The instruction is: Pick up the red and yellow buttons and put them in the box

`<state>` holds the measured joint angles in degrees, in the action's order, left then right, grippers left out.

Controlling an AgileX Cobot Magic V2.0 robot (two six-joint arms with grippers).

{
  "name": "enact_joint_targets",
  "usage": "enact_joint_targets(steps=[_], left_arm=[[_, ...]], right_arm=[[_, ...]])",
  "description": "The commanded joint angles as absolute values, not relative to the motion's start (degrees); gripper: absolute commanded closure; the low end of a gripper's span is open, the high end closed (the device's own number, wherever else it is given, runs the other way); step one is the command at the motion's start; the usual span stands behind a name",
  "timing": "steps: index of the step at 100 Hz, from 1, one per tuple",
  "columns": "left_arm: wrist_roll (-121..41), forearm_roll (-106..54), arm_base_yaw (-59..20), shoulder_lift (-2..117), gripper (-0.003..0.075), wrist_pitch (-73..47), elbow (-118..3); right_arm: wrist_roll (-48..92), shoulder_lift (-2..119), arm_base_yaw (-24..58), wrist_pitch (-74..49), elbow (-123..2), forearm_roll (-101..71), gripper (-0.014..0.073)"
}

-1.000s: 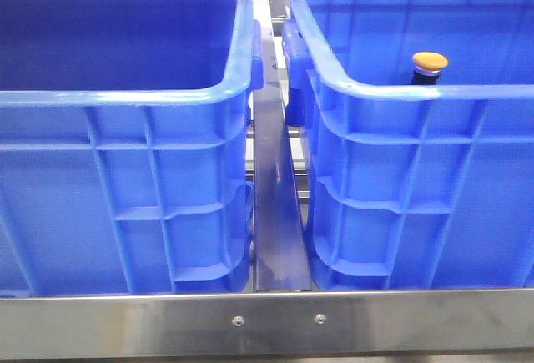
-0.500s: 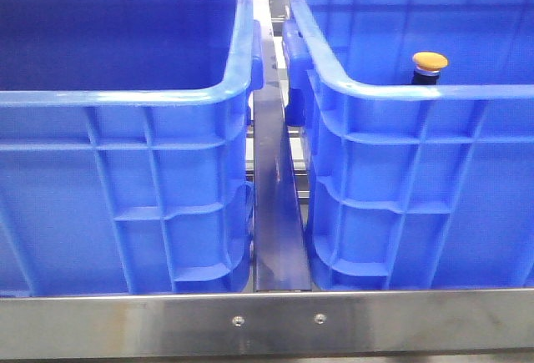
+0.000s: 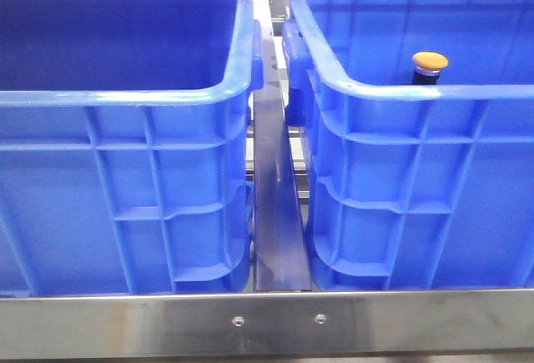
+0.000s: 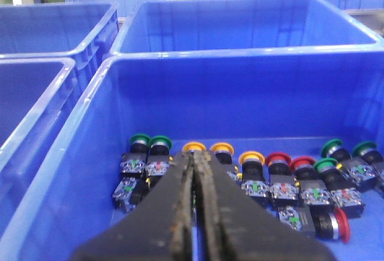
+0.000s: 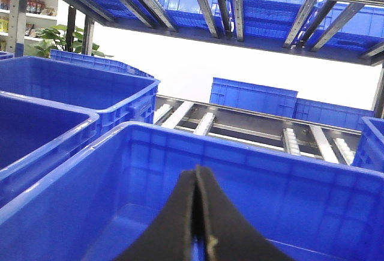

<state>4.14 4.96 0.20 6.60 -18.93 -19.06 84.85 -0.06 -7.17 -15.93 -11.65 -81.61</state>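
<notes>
In the left wrist view my left gripper (image 4: 195,156) is shut and empty. It hangs over a blue crate (image 4: 72,171) whose floor holds a row of push buttons. Three yellow buttons (image 4: 222,149) lie just beyond the fingertips, and red buttons (image 4: 278,159) lie beside them. In the right wrist view my right gripper (image 5: 198,171) is shut and empty over a blue box (image 5: 120,171) whose visible floor is bare. The front view shows two alike blue crates side by side, with one yellow button (image 3: 430,64) upright inside the right crate (image 3: 417,92). Neither gripper shows in the front view.
Green buttons (image 4: 150,143) lie at both ends of the row. A steel rail (image 3: 275,213) runs between the two crates and a steel bar (image 3: 275,321) crosses in front. More blue crates (image 4: 240,27) stand behind, with roller tracks (image 5: 288,138) and shelving overhead.
</notes>
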Motion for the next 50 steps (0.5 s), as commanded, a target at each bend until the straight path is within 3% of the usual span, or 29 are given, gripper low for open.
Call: enact_joint_targets(steps=[1, 50], left_arm=[[4.8, 4.9, 0.3, 6.7, 0.0741, -9.6, -18.0], [4.8, 1.4, 0.7, -2.1, 0.0741, 2.9, 1.0]], right_arm=[[85.4, 0.6, -6.9, -14.5, -13.0, -83.2, 0.0696], [85.4, 0.6, -6.9, -14.5, -13.0, -83.2, 0.0696]])
